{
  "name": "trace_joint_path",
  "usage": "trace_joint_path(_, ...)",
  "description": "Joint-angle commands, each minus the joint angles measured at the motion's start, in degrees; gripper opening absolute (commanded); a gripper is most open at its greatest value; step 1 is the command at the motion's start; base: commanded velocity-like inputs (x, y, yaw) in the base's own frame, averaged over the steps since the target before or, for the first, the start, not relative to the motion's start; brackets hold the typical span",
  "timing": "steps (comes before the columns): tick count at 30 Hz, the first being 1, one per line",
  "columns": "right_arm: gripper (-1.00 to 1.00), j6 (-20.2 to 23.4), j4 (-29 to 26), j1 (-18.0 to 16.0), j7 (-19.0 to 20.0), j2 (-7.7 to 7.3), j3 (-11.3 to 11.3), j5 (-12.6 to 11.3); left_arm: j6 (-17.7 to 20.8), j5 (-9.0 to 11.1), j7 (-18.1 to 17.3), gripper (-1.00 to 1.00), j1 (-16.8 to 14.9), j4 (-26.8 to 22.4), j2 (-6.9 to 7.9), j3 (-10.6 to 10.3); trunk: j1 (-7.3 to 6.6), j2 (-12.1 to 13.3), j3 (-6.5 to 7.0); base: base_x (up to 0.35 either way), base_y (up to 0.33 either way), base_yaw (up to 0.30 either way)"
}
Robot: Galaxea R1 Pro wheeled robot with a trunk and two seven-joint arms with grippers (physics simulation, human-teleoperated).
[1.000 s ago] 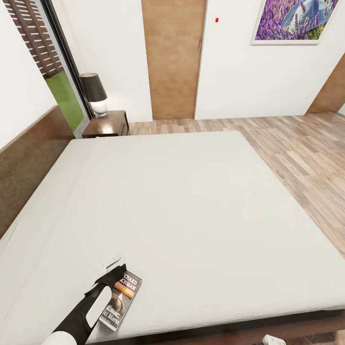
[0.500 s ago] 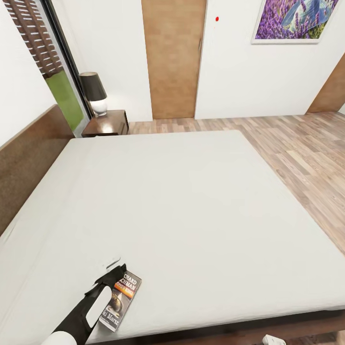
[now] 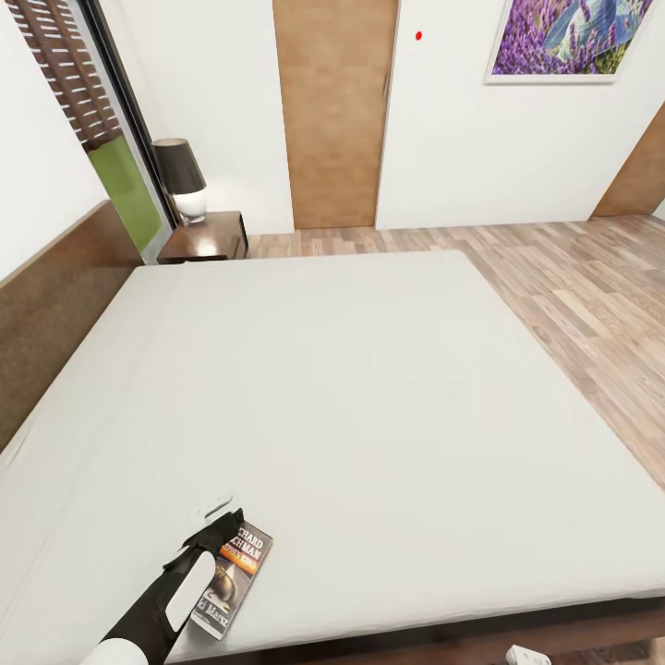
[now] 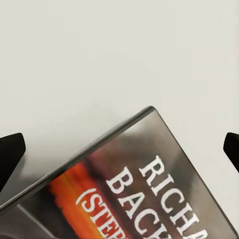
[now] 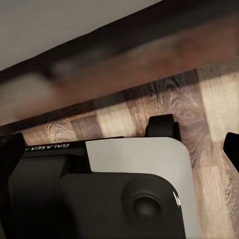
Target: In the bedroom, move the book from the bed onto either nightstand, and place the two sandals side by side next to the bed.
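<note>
The book (image 3: 233, 574) lies flat on the pale mattress of the bed (image 3: 369, 388), close to its near edge, dark cover and orange band up. In the left wrist view the book (image 4: 149, 194) sits just beyond the fingers. My left gripper (image 3: 211, 534) hovers over the book's far end, open, with its fingertips (image 4: 10, 153) spread wide and nothing between them. My right gripper (image 5: 119, 149) is open and empty, low beside the bed frame (image 5: 119, 55). The nightstand (image 3: 205, 238) stands at the far corner by the headboard. The two sandals are out of view.
A black-shaded lamp (image 3: 181, 179) stands on the nightstand. A tan door (image 3: 334, 111) and a lavender picture (image 3: 568, 42) are on the far wall. Wood-plank floor (image 3: 573, 286) runs along the bed's right side. My own base (image 5: 129, 189) lies under the right gripper.
</note>
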Motion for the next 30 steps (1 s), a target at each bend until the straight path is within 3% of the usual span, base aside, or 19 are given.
trace_joint_path(1,1.00,0.2,0.0,0.0,0.2,-0.01,-0.3,-0.2,0.2,0.4,0.5,1.00,0.0,-0.1,0.09,-0.4,0.23,-0.4,-0.23,0.000,0.000,0.000)
trace_joint_path(6,1.00,0.2,0.0,0.0,0.2,0.01,-0.2,-0.1,0.2,0.4,0.5,1.00,0.0,-0.1,0.09,-0.4,1.32,-2.4,-1.12,0.000,0.000,0.000)
trace_joint_path(21,1.00,0.2,0.0,0.0,0.2,-0.01,-0.2,-0.1,0.2,0.4,0.5,1.00,0.0,-0.1,0.09,-0.4,1.32,-2.4,-1.12,0.000,0.000,0.000)
trace_joint_path(30,1.00,0.2,0.0,0.0,0.2,-0.01,-0.3,-0.1,0.1,0.4,0.5,1.00,0.0,-0.1,0.09,-0.4,3.08,-5.7,-2.56,0.000,0.000,0.000)
